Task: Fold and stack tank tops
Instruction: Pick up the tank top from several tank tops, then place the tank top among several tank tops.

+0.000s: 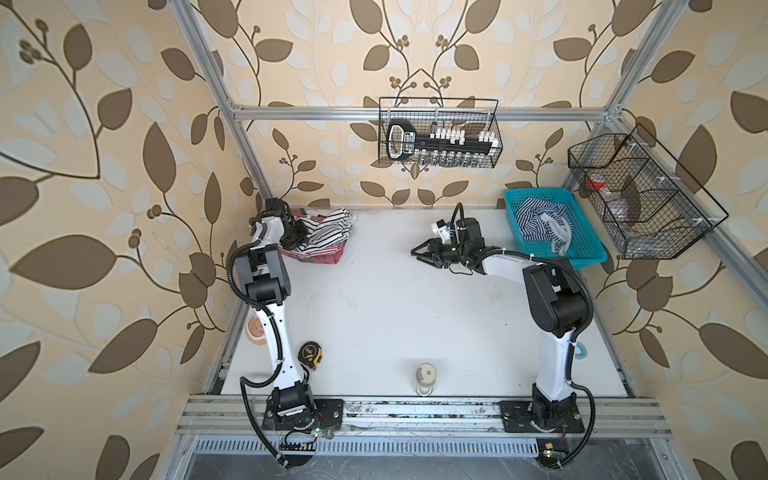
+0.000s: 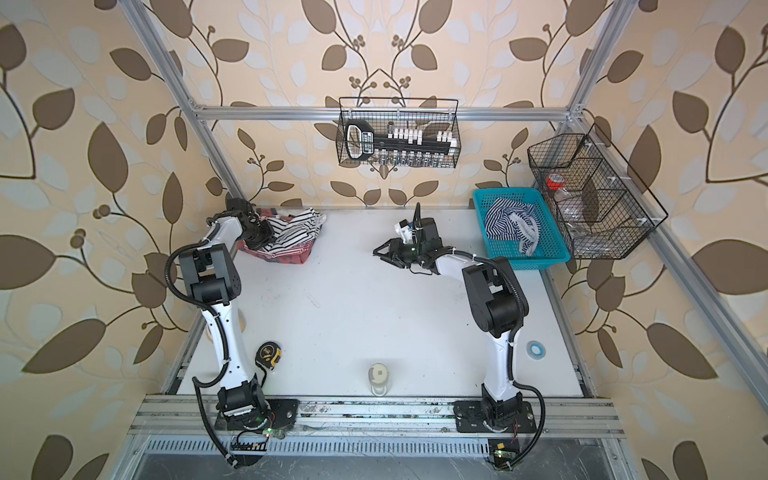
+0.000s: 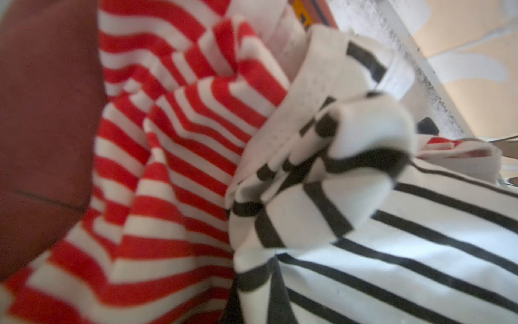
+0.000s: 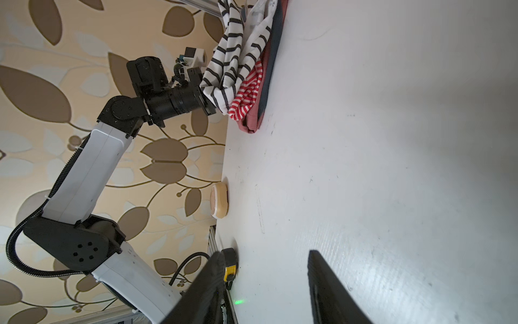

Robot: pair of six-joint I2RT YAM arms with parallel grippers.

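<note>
A heap of tank tops lies at the table's far left corner. On top is the white tank top with wide black stripes (image 1: 328, 232) (image 2: 297, 232) (image 4: 232, 64), and under it the red-and-white one (image 1: 318, 255) (image 3: 168, 168) (image 4: 246, 95). My left gripper (image 1: 300, 237) (image 2: 266, 237) (image 4: 212, 108) is buried in the heap's left side, shut on the black-striped top (image 3: 392, 252), whose cloth bunches toward it; its fingertips are hidden. The fine navy-and-white top (image 1: 540, 224) (image 2: 513, 222) lies crumpled in the blue basket (image 1: 536, 192). My right gripper (image 1: 413, 252) (image 2: 375, 252) (image 4: 263, 254) hovers open mid-table with nothing between its fingers.
Maroon and dark folded cloth (image 4: 253, 120) lies under the heap. A yellow-black tape measure (image 1: 311, 354), a small jar (image 1: 424, 376) and a round wooden piece (image 1: 255, 328) sit near the front and left edges. A blue tape roll (image 2: 534, 348) lies at the right. Wire baskets (image 1: 438, 133) (image 1: 640, 195) hang on the frame.
</note>
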